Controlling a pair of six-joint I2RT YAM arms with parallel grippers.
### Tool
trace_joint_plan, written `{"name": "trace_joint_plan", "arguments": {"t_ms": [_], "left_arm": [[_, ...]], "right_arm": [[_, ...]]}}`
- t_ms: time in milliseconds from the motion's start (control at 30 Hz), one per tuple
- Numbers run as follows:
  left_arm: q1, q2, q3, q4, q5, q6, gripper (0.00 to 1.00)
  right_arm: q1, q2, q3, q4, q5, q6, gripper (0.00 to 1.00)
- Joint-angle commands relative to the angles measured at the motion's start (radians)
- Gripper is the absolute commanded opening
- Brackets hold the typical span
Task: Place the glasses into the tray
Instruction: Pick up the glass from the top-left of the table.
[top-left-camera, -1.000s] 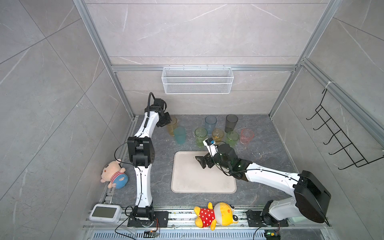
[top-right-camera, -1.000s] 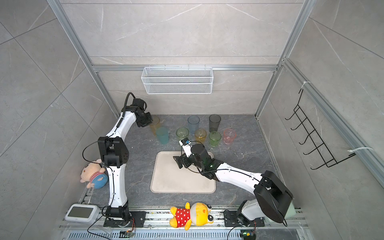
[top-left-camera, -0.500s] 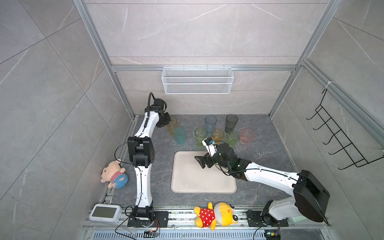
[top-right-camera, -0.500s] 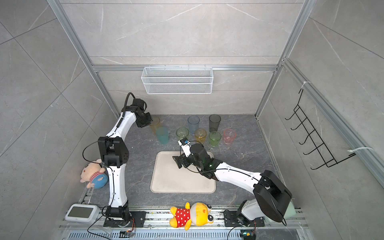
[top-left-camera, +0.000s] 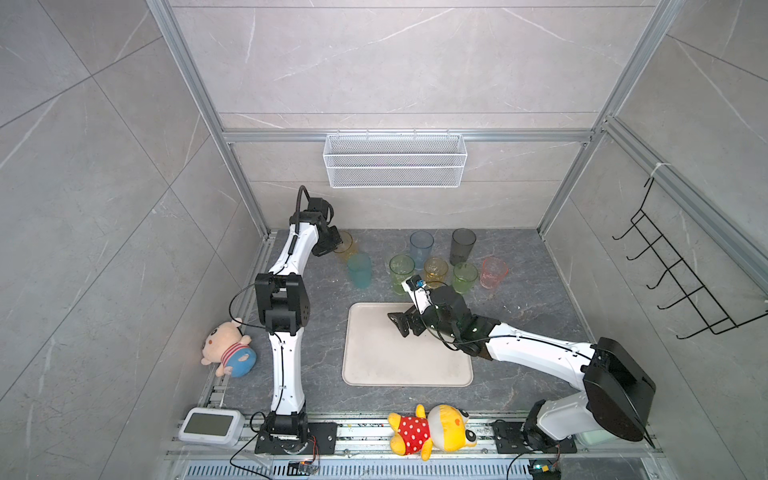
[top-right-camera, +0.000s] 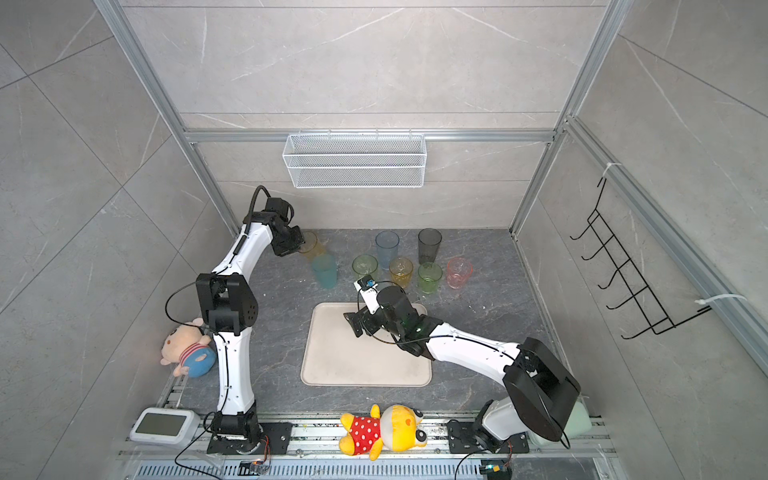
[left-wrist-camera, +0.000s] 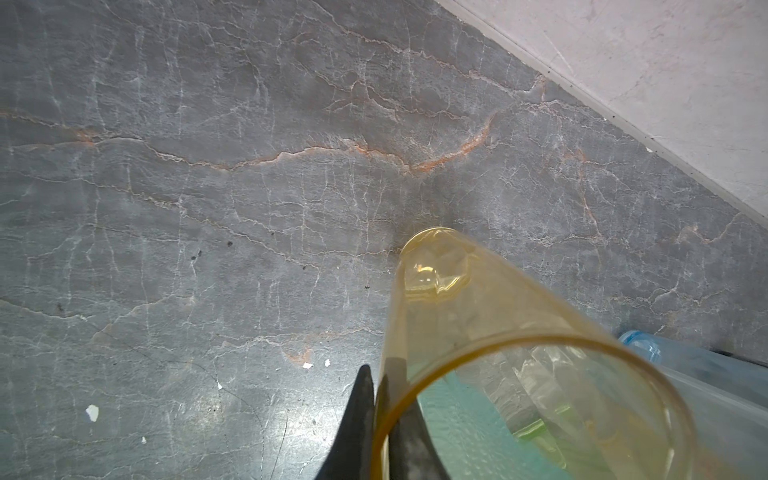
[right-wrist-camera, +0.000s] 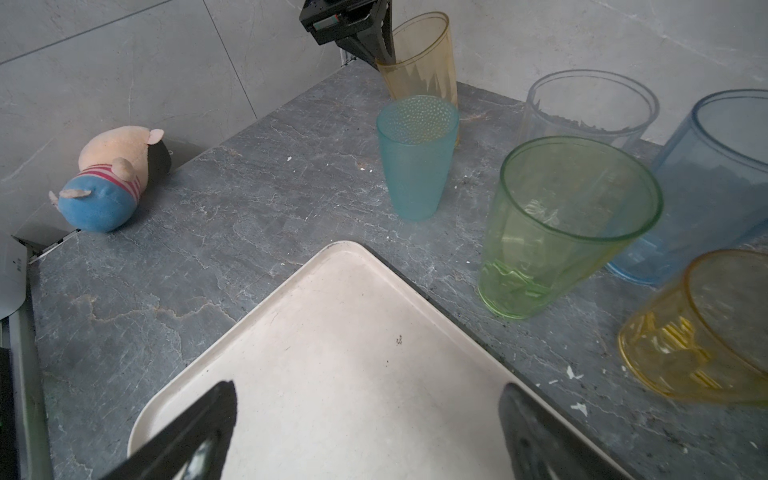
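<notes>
Now, from the left: a plush pig (top-left-camera: 226, 351) lies at the edge of the tabletop (top-left-camera: 322, 374), and past it the left arm (top-left-camera: 291, 253) reaches to the far left corner. The left jaws are pinched shut on the rim of the amber glass (top-left-camera: 348, 249), one jaw inside the wall and one outside, as the left wrist view shows plainly. That glass looks to rest on the tabletop, leaning slightly, with the teal glass (top-left-camera: 359, 271) just beside it toward the front.

Further right stand a green glass (top-left-camera: 402, 266), the blue glass (top-left-camera: 421, 245), the yellow glass (top-left-camera: 435, 268), the grey glass (top-left-camera: 463, 244), a second green glass (top-left-camera: 464, 277) and the pink glass (top-left-camera: 493, 272). A clear glass (right-wrist-camera: 590, 106) shows best in the right wrist view, behind the first green one. All stand beyond the far edge of the tray (top-left-camera: 374, 365), which holds no glass. Over that far edge hover the right jaws, spread wide and holding nothing, at the end of the right arm (top-left-camera: 536, 349).

My reading: the first pick is in hand, with the grip made and the lift not yet done. Next, the left arm needs a straight lift to clear the teal glass, then a carry toward the tray's left side, away from the right arm. A rim pinch is thin, so the glass may swing. Slow travel and an upright set-down before the jaws open seem wise.
</notes>
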Motion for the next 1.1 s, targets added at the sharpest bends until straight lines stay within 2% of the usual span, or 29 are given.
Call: {"name": "trace_joint_plan", "arguments": {"t_ms": [0,400,800,1067], "left_arm": [[-0.003,-0.051,0.021,-0.009,-0.021,0.023,0.02],[-0.003,-0.208,-0.062,-0.051,-0.097,0.038,0.00],[-0.007,-0.408,-0.142,-0.205,-0.162,0.067,0.00],[-0.063,-0.514,-0.183,-0.343,-0.234,0.078,0.00]], "right_arm": [[0.007,0.017,0.030,-0.022,0.009,-0.009,0.99],[0.011,0.019,0.038,-0.033,0.019,-0.012,0.99],[0.012,0.007,0.030,-0.029,0.043,-0.014,0.99],[0.013,-0.010,0.021,-0.029,0.065,-0.008,0.99]]}}
